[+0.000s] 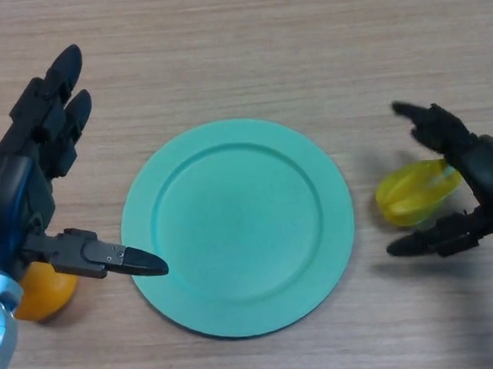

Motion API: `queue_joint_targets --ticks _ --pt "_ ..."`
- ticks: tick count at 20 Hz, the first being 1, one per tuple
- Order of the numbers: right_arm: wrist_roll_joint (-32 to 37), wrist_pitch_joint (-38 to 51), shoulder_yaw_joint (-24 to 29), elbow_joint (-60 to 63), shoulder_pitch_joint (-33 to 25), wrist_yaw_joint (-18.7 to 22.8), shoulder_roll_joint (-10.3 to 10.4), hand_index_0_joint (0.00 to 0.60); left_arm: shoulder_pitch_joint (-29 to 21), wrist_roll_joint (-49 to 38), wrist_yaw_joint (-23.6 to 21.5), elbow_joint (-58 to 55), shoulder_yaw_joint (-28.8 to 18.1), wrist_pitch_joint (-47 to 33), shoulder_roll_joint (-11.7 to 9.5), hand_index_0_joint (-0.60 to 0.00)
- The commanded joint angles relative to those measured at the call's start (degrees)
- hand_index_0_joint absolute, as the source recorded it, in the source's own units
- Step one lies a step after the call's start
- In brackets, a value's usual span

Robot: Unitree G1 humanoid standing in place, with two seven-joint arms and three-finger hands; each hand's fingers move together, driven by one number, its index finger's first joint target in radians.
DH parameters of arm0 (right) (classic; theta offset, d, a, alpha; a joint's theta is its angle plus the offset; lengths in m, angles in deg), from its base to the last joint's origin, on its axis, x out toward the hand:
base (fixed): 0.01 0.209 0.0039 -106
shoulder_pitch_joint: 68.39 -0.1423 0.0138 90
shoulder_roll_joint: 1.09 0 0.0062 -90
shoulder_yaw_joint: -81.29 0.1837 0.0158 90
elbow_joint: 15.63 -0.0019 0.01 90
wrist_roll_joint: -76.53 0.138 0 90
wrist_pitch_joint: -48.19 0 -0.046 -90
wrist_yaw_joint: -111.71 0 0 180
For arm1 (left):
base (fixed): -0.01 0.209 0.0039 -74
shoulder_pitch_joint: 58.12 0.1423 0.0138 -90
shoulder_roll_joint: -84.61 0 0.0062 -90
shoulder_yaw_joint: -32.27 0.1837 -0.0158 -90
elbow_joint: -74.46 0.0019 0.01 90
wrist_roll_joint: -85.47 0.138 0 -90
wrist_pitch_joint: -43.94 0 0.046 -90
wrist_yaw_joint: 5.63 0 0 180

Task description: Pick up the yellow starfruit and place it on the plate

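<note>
Left hand (28,177) open, idle beside bare plate (236,227); right hand (468,179) spread around starfruit (416,192), ungrasped; pickup and placement outstanding.

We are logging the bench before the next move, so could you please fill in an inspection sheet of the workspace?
Surface: wooden table, light grain.
Job's things: yellow starfruit on the table right of the green plate; nothing lies on the plate.
Clutter: orange fruit at the left edge, partly hidden under the left hand.
Hands: left hand open, thumb tip over the plate's left rim; right hand open, fingers and thumb either side of the starfruit, not closed on it.
Cables: nothing seen.
Surroundings: nothing seen beyond the table.
</note>
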State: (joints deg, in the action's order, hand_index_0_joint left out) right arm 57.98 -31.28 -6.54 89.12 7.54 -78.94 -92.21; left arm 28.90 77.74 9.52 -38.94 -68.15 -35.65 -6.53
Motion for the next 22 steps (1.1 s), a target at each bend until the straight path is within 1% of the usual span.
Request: queue_joint_targets --ticks 1,2,4,7,8,9,10,11,12,13,14,15,16,17,18,19,20,22 --pt "-3.4 8.9 0.8 0.3 -3.5 1.2 -2.3 0.6 -1.1 -2.3 -0.4 -2.7 -5.2 -10.3 -1.7 0.0" --pt "-4.8 10.1 0.9 1.9 -4.0 3.1 -2.4 0.6 -0.9 -3.1 -0.9 -2.8 -5.3 -10.2 -1.6 0.0" --pt "-5.0 10.2 0.9 3.2 -4.2 4.8 -2.2 0.6 -1.1 -3.2 -1.3 -3.8 -4.8 -8.9 -1.7 0.0" --pt "-2.9 8.0 1.4 0.2 -3.7 5.2 -1.9 0.6 -0.6 -3.1 -0.6 -5.0 -4.0 -7.9 -1.4 0.0" --pt "-0.9 4.7 1.8 -4.2 -3.0 4.0 -1.7 0.6 -0.4 -2.7 0.3 -5.3 -4.1 -7.6 -1.4 0.0" --pt "-1.5 4.8 1.9 -4.9 -3.1 4.5 -2.1 0.6 -0.4 -2.7 0.6 -5.2 -4.3 -7.6 -1.4 0.0" --pt "-0.3 2.1 2.3 -8.9 -3.0 3.9 -1.9 0.6 -0.8 -2.9 0.2 -4.5 -4.4 -8.1 -1.3 0.0" --pt "-0.9 1.8 2.3 -10.1 -3.0 4.3 -2.1 0.6 -0.9 -3.1 -0.1 -4.4 -4.5 -8.1 -1.4 0.0" --pt "-0.5 -1.4 1.5 -14.7 -2.6 2.6 -1.5 0.6 -1.0 -3.4 -0.5 -4.0 -4.5 -8.7 -1.3 0.0" --pt "-1.0 -1.6 1.0 -15.8 -2.6 2.4 -1.3 0.6 -1.1 -3.4 -0.7 -3.9 -4.4 -8.8 -1.4 0.0" --pt "1.4 -5.2 -0.6 -20.0 -2.4 0.6 0.7 0.6 -1.1 -3.8 -1.0 -3.8 -4.1 -8.7 -1.3 0.0" --pt "3.1 -7.4 -1.4 -21.9 -2.0 -0.6 1.7 0.6 -1.2 -3.8 -1.2 -3.8 -3.9 -8.8 -1.2 0.0" --pt "1.1 -5.8 -3.8 -22.2 -2.4 0.6 3.0 0.6 -1.2 -3.8 -1.0 -3.8 -3.6 -8.5 -1.3 0.0" --pt "0.4 -5.1 -4.4 -22.0 -2.6 1.1 3.7 0.6 -1.4 -3.9 -0.9 -3.8 -3.7 -8.2 -1.4 0.0" --pt "1.7 -7.4 -6.8 -23.0 -1.9 0.8 5.2 0.6 -1.5 -4.2 -0.7 -4.1 -4.0 -7.3 -1.6 0.0" --pt "1.5 -7.6 -8.0 -23.1 -1.7 1.3 5.6 0.6 -1.5 -4.2 -0.6 -4.2 -4.0 -7.1 -1.6 0.0" --pt "2.2 -7.1 -10.4 -21.4 -1.6 2.6 6.0 0.6 -1.6 -3.6 -0.5 -4.2 -4.0 -7.7 -1.7 0.0" --pt "3.6 -6.6 -14.1 -18.8 -1.3 4.3 6.2 0.6 -1.7 -3.8 -0.4 -4.3 -4.4 -8.7 -1.7 0.0"
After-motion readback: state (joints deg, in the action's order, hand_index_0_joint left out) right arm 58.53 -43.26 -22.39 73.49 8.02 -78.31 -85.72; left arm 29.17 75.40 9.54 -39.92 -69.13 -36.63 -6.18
